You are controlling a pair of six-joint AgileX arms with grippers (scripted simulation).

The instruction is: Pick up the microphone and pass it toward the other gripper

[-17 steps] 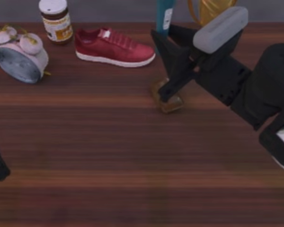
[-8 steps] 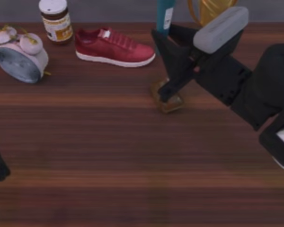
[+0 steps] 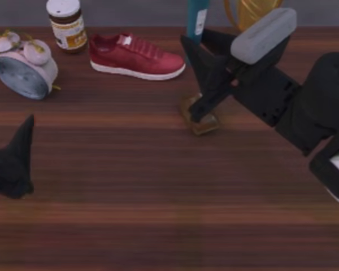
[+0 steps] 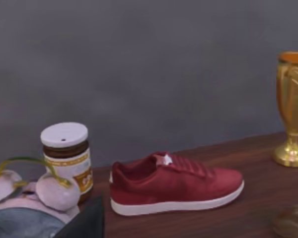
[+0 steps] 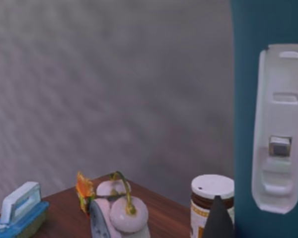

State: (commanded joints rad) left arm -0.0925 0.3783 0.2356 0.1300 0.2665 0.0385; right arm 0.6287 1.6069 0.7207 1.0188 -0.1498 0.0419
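Teal plastic, white button strip: mic (image 3: 196, 17), upright at the table's far edge, handle gripped in the right pincer (image 3: 193, 48), clear of the tabletop. Head not in view; the right wrist view shows only handle and strip, close up.

Handling, by judgement: light, rigid, smooth-sided and liable to slip or swing if taken near one end. The bare handle beside the strip, away from the fingers on it, looks the best spot for a second hold.

Left pincer (image 3: 14, 164): low near the table's left edge, well apart from the mic; spread of fingers cannot be told.

Obstacles: red shoe (image 3: 135, 55), jar (image 3: 66, 23) and clock (image 3: 25, 66) along the far left; gold trophy (image 3: 251, 10) just beside the mic.

Open room: dark wood table (image 3: 158, 197), broad bare middle between the arms, suited to the pass.
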